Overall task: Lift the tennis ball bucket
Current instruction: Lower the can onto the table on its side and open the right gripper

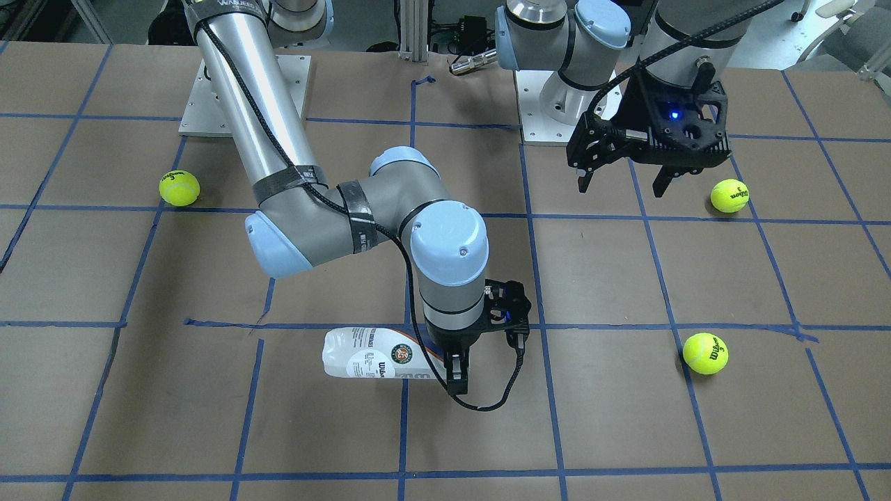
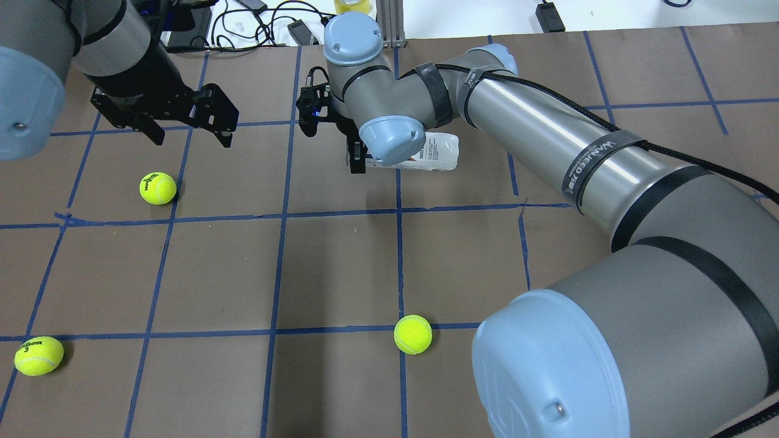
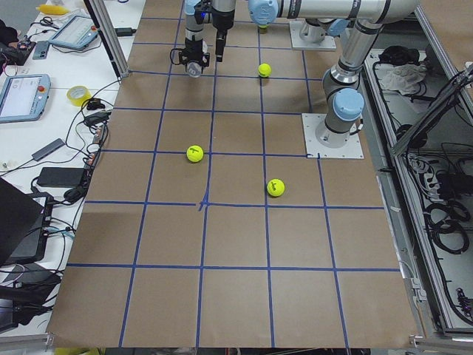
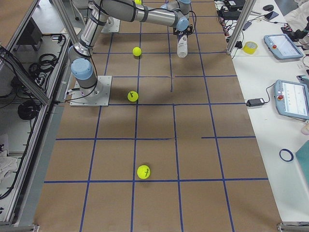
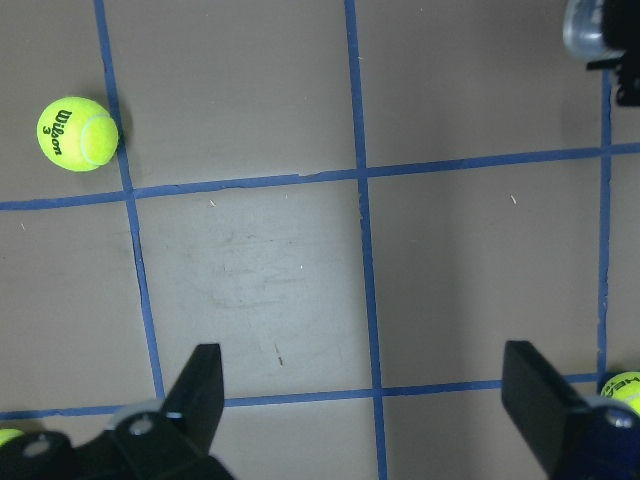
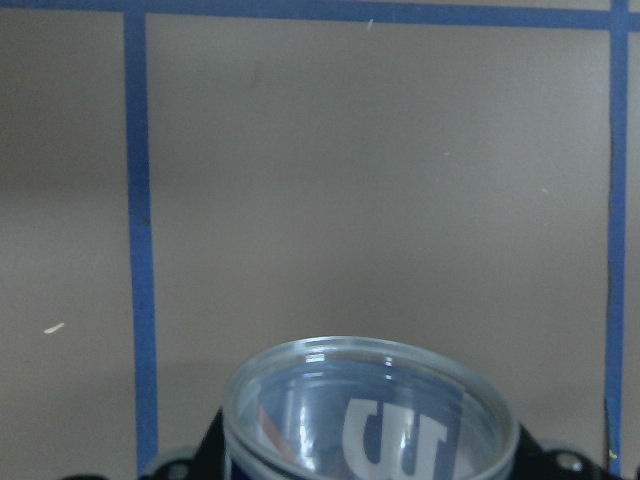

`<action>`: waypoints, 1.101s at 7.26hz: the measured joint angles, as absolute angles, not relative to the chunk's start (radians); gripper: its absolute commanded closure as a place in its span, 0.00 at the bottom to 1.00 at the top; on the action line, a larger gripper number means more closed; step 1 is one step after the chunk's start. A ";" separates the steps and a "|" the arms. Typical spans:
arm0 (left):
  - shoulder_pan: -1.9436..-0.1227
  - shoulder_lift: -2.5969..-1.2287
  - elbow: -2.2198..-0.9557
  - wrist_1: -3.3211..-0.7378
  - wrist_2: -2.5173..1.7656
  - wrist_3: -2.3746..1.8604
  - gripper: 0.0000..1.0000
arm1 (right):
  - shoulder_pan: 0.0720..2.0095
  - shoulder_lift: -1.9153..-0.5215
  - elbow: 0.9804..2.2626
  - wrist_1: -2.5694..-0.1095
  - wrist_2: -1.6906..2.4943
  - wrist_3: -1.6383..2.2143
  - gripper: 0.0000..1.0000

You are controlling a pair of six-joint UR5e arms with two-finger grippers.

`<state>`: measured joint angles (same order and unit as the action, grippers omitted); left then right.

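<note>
The tennis ball bucket (image 1: 369, 355) is a clear can with a white-and-navy Wilson label, held sideways in the air above the table. It also shows in the overhead view (image 2: 435, 152). My right gripper (image 1: 452, 367) points down over its open end with the jaws closed on it. In the right wrist view the can's clear rim (image 6: 370, 400) fills the bottom between the black fingers. The can does not touch the table. My left gripper (image 1: 621, 182) hangs open and empty above the table, well away from the can, and shows in the overhead view (image 2: 188, 137).
Four yellow-green tennis balls lie on the brown, blue-taped table (image 1: 626, 431): two (image 1: 179, 188) beyond my right arm, one (image 1: 729, 195) beside my left gripper, and one (image 1: 705, 353) nearer the front. The right arm's elbow (image 1: 278, 236) is raised high over the table.
</note>
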<state>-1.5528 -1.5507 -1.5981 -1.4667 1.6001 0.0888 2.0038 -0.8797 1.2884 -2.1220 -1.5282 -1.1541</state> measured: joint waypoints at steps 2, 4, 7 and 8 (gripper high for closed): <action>-1.554 -1.567 -1.612 -1.367 1.600 0.083 0.00 | 2.047 -0.880 1.326 -2.160 -1.524 -1.179 0.70; -1.554 -1.581 -1.625 -1.344 1.599 0.077 0.00 | 2.077 -0.876 1.350 -2.216 -1.519 -1.224 0.57; -1.556 -1.589 -1.635 -1.341 1.574 0.060 0.00 | 2.090 -0.883 1.367 -2.226 -1.526 -1.197 0.00; -1.556 -1.592 -1.641 -1.335 1.571 0.061 0.00 | 2.093 -0.881 1.367 -2.230 -1.515 -1.191 0.00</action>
